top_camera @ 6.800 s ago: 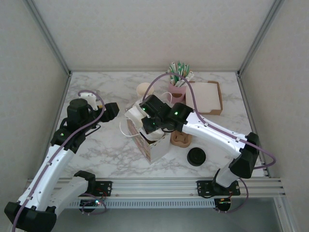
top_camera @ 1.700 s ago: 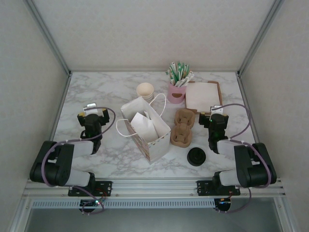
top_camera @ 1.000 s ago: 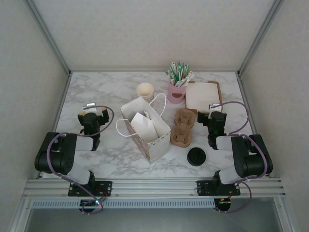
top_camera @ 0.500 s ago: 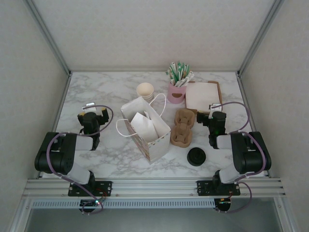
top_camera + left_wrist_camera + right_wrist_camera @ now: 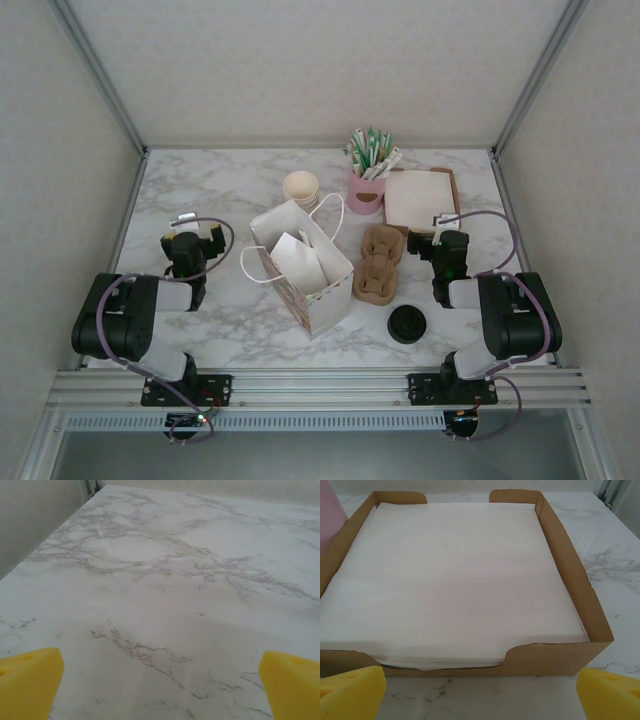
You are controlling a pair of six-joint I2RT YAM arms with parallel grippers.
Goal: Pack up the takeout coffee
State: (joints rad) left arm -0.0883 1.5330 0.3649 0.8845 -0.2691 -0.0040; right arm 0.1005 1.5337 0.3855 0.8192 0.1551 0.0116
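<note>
One bag (image 5: 328,298) — left gripper (image 5: 190,226), right gripper (image 5: 444,233) flanking.

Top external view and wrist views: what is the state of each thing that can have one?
paper bag: upright, mouth open.
cream cups: stacked upright, lidless.
pink holder: upright, full of sticks.
napkin tray: filled with napkins.
cup carrier: lying flat, empty.
black lid: lying flat.
left gripper: open.
right gripper: open.
</note>
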